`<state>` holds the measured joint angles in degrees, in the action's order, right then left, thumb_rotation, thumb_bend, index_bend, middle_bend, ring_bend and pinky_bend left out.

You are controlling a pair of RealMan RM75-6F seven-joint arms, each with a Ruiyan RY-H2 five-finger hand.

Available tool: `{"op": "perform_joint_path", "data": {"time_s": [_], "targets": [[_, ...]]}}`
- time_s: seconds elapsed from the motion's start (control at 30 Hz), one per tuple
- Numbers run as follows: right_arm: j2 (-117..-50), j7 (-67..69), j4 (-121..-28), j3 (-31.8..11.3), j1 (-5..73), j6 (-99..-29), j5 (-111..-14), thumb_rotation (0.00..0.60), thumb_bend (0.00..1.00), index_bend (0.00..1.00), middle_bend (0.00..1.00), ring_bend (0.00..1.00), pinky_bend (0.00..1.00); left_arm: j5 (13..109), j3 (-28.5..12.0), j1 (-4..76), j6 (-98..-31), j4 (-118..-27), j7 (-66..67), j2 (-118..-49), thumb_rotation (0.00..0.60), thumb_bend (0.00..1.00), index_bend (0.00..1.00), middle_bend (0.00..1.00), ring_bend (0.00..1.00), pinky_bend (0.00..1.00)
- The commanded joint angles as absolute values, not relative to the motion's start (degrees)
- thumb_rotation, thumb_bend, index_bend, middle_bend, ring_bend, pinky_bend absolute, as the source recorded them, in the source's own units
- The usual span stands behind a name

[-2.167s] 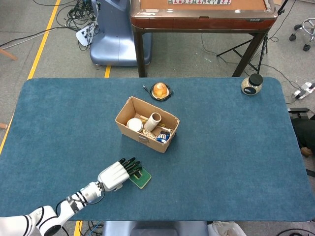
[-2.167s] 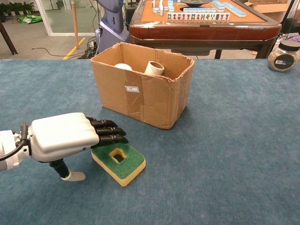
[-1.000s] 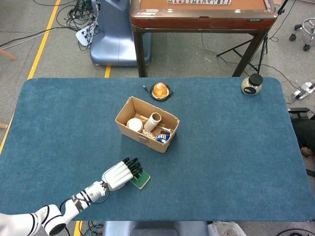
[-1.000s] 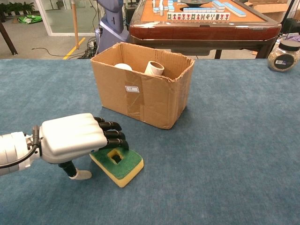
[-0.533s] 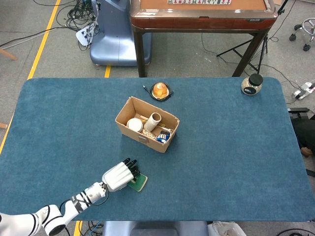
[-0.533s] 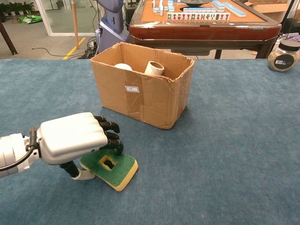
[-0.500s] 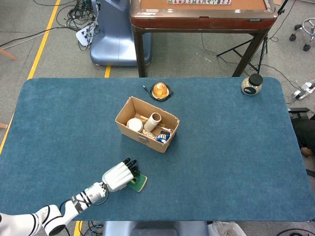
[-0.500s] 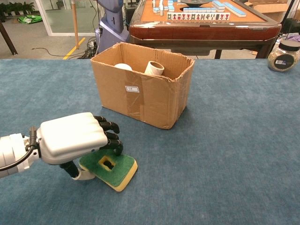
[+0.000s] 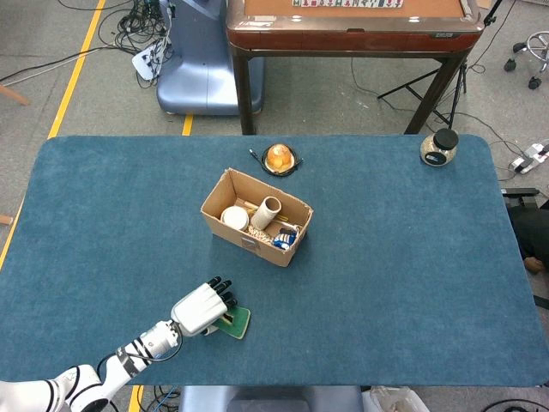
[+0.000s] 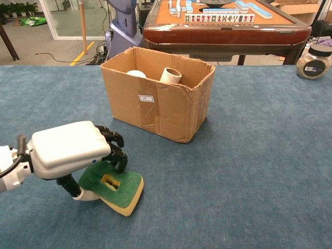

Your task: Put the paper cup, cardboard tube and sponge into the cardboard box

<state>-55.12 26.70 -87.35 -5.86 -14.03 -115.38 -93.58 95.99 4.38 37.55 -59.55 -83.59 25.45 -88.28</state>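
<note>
White-shelled left hand (image 10: 72,150) with black fingers (image 10: 115,150): curled over the near edge of the green-topped, yellow-bodied rectangular sponge (image 10: 115,188), thumb tucked at its lower side. Grip appears to be a shallow pinch on one end; the sponge's far end looks tilted, resting on or just above the blue felt tabletop (image 9: 412,283). Right hand: not visible in either view.

Risk, as judged: the hold takes only one end of a soft, compressible item, so the sponge could pivot or slip free on lifting. A drop on the way would leave it short of the box. A low carry could catch the near wall of the box and shove or tip it, since the box seems light.

Container: open brown cardboard box (image 10: 155,104), taped on its front, standing near the hand but apart from it, toward table centre.
Contents: white paper cup (image 9: 234,216); pale cardboard tube (image 9: 267,211), leaning upright beside the cup; assorted small items, one blue, not identifiable. Sponge not yet inside.

Other: lidded glass jar (image 9: 439,148) at the far right corner; round orange object (image 9: 280,157) behind the box.
</note>
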Motion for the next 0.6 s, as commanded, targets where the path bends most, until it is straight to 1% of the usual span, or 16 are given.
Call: {"op": "perform_joint_path", "data": {"time_s": [0.03, 0.37, 0.6], "targets": [[-55.10, 26.18, -87.54, -5.77, -13.90, -115.06, -93.72, 0.600, 0.38, 0.34, 0.42, 0.34, 0.37, 95.53, 4.21, 36.90, -60.30, -84.88, 26.43, -87.21, 0.600, 0.22, 0.53, 0.47, 0.21, 0.27], [-55.19, 23.35, -88.62, -5.30, -13.27, -114.22, -95.12, 0.600, 0.38, 0.34, 0.42, 0.34, 0.37, 91.56, 2.19, 34.42, -63.01, -90.39, 28.70, -81.97, 0.600, 0.22, 0.53, 0.47, 0.22, 0.27], [-54.84, 21.03, -89.87, -4.90, -12.15, -112.08, -95.81, 0.600, 0.38, 0.34, 0.42, 0.34, 0.37, 85.75, -0.23, 32.23, -64.83, -95.45, 30.11, -77.34, 0.600, 0.22, 0.53, 0.47, 0.22, 0.28]]}}
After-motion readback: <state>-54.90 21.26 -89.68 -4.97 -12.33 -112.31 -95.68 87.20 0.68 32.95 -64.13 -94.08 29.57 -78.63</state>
